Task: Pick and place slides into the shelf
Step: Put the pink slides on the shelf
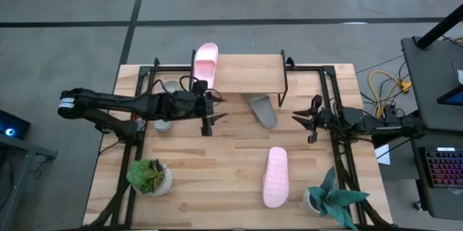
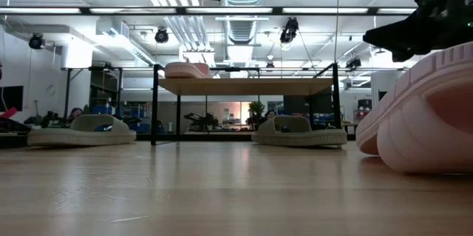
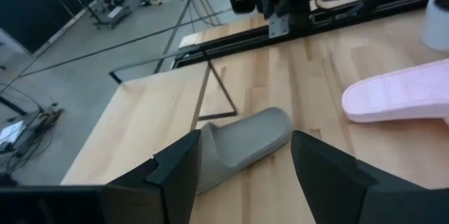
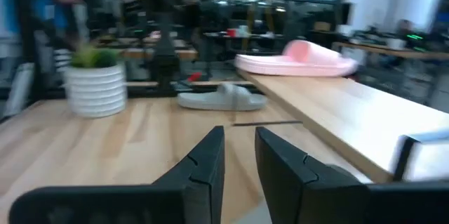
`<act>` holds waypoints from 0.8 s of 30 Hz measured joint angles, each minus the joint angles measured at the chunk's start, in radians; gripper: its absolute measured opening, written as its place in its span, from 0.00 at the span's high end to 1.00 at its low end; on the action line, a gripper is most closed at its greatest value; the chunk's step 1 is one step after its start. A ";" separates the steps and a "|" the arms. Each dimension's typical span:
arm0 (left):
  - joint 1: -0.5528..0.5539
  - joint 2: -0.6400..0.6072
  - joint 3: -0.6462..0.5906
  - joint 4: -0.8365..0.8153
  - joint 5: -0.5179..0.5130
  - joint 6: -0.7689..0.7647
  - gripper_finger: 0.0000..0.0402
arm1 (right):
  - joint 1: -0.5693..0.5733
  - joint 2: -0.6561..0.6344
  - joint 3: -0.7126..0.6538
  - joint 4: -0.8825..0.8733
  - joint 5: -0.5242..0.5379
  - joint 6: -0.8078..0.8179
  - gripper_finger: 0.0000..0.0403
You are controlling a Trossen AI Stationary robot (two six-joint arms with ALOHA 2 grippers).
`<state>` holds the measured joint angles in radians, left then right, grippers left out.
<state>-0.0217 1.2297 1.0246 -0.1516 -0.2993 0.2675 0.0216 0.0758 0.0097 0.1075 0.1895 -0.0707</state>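
1. The shelf (image 1: 249, 74) stands at the far middle of the table (image 1: 217, 180). One pink slide (image 1: 205, 61) already lies on its plank at the left end, overhanging the far edge. Three slides are not yet placed.

2. One grey slide (image 1: 262, 110) lies on the table at the near right corner of the shelf, partly under the plank. The other grey slide (image 1: 168, 87) sits to the left of the shelf, mostly hidden by the left arm. The second pink slide (image 1: 275, 176) lies well nearer, right of centre.

3. The left gripper (image 1: 210, 117) hangs just near the shelf's left leg, its fingers (image 3: 323, 171) half open and holding nothing. Its wrist view looks straight at the grey slide (image 3: 242, 147) by the shelf, so that seems the likely next pick.

4. To do it well, the gripper should move right until the slide sits centred between the fingers, then come down across the strap or the narrow width of the sole, not along its length.

5. The slide is soft; a grip on the strap arch should hold better than pinching the flat sole.

6. Watch the shelf's black leg and the plank edge just beside the slide: draw the slide nearward and clear before lifting.

7. The right gripper (image 1: 312, 121) waits to the right of the shelf, fingers (image 4: 207, 161) nearly together with a narrow gap, holding nothing.
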 joint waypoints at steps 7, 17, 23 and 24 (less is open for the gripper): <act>-0.038 0.055 -0.017 0.050 0.013 -0.039 0.49 | 0.000 0.002 0.000 0.001 -0.042 -0.017 0.79; -0.084 0.197 0.001 0.067 0.012 -0.051 0.49 | 0.000 0.004 0.000 0.003 -0.031 -0.017 0.80; -0.089 0.200 0.001 0.055 0.006 -0.050 0.49 | 0.000 0.004 0.000 0.028 -0.031 -0.025 0.83; -0.089 0.194 0.001 0.046 0.004 -0.048 0.49 | 0.000 0.004 0.000 0.046 -0.034 -0.032 0.83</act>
<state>-0.1108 1.4241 1.0252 -0.1058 -0.2957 0.2191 0.0216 0.0795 0.0097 0.1537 0.1558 -0.1031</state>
